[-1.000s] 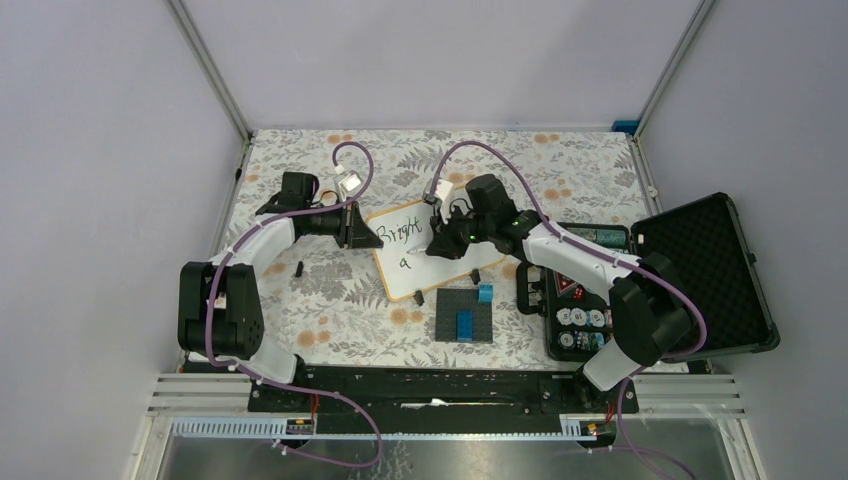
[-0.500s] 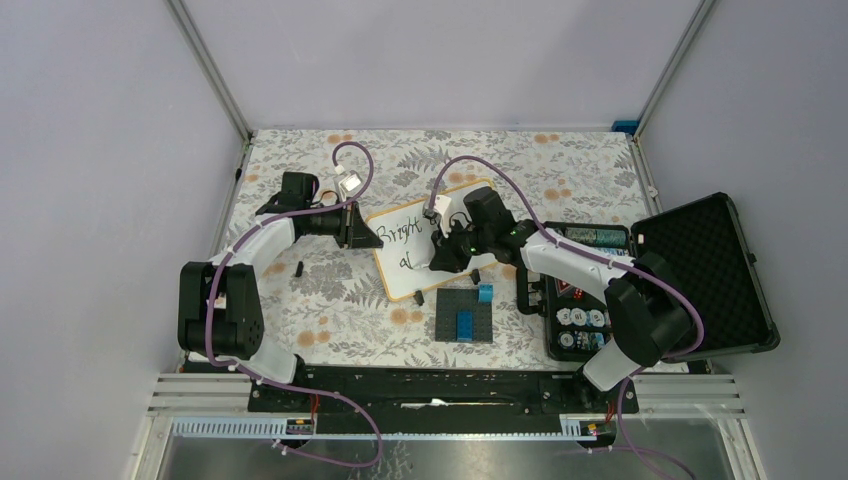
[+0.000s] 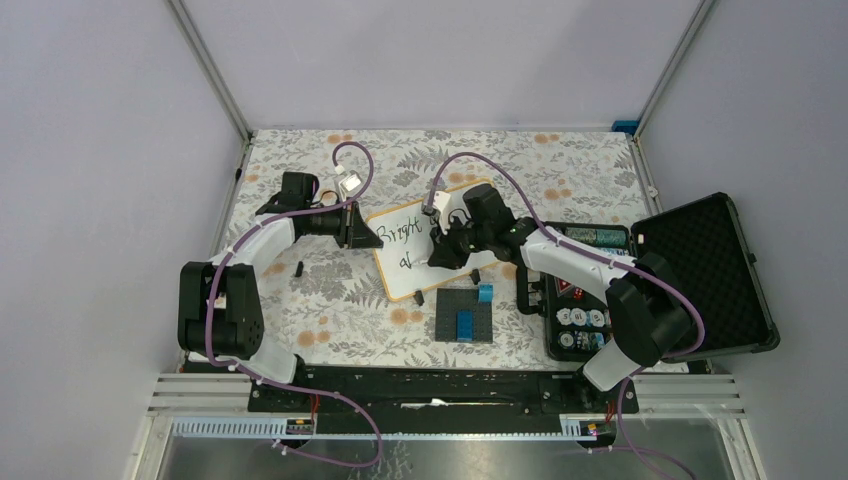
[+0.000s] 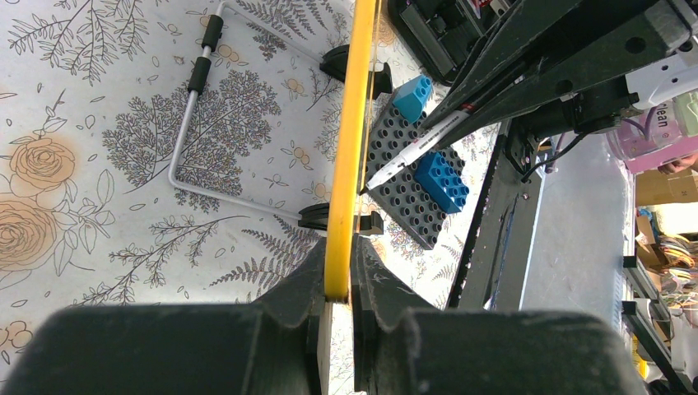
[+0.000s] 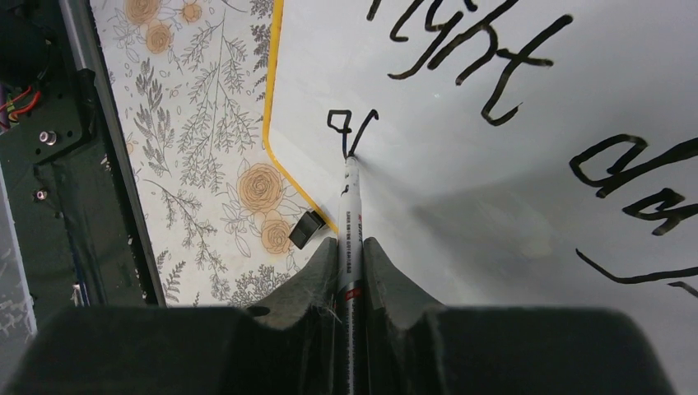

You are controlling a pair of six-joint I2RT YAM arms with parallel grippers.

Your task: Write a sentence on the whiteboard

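- Mid-table, beside the dark brick plate [image 3: 481, 331]: the whiteboard [image 3: 418, 280], pinched at its frame by the left gripper [image 4: 337, 278]
- Clamped tight in the right gripper [image 5: 351, 257]: a marker [image 5: 351, 206], tip touching the board
- Of the sentence [image 5: 473, 49], top line apparently done; second line barely begun, most letters left

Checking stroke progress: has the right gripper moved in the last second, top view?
Yes. The right gripper, holding the marker, has shifted slightly toward the near edge of the whiteboard, closer to the grey brick plate.
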